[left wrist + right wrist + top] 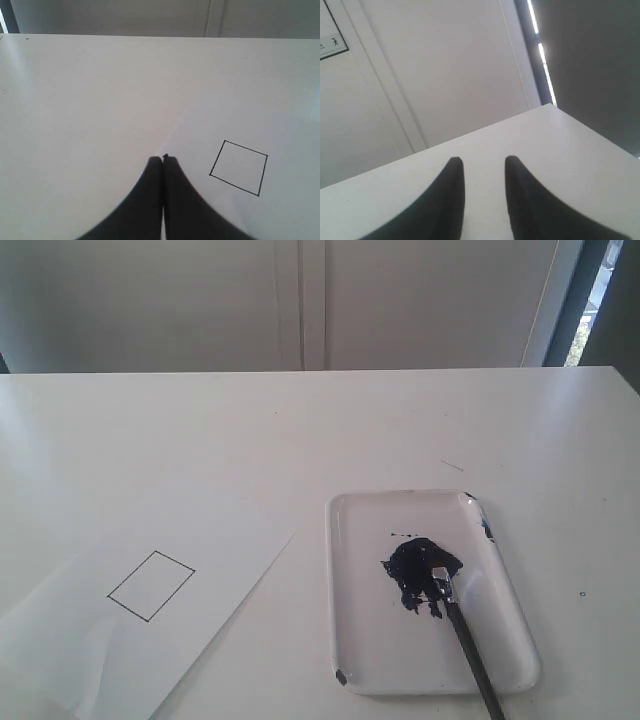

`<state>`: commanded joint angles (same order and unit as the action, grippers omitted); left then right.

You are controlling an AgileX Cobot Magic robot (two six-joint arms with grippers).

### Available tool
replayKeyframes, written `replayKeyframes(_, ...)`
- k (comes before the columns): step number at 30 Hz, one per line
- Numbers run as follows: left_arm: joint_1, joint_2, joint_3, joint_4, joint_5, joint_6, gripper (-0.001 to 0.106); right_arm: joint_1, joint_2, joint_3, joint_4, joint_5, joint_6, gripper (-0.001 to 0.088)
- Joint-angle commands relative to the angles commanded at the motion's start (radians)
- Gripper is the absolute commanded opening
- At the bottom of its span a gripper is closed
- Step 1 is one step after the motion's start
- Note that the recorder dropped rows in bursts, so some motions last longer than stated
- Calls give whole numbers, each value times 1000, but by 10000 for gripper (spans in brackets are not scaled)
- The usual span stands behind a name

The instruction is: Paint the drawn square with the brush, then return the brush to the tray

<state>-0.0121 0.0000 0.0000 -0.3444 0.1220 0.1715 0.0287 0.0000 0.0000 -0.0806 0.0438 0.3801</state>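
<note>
right gripper (484,165) jaws apart, nothing between them, over bare white table (560,145), pale wall panels (450,65) behind

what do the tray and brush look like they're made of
The tray: glossy white, probably plastic or enamelled metal, since its surface shows bright sheen. The brush: dull black handle, wood or plastic, hard to tell; its silver ferrule looks like metal.

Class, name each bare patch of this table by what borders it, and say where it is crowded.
Bare: the far half of the table, beyond the paper sheet and the tray; the strip between them; the margin right of the tray. Crowded: the tray, holding the paint blot and the brush.
</note>
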Motion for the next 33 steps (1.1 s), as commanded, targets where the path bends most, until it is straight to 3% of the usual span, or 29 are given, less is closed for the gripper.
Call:
replayKeyframes(9,0,0,0,-38,-2,-95,0,0,0,0,0,-80,-9,279)
replayKeyframes(29,0,0,0,-47,-26,-98,0,0,0,0,0,-122,-9,279)
replayKeyframes(33,0,0,0,-118,-90,-171,0,0,0,0,9,-159,174,279)
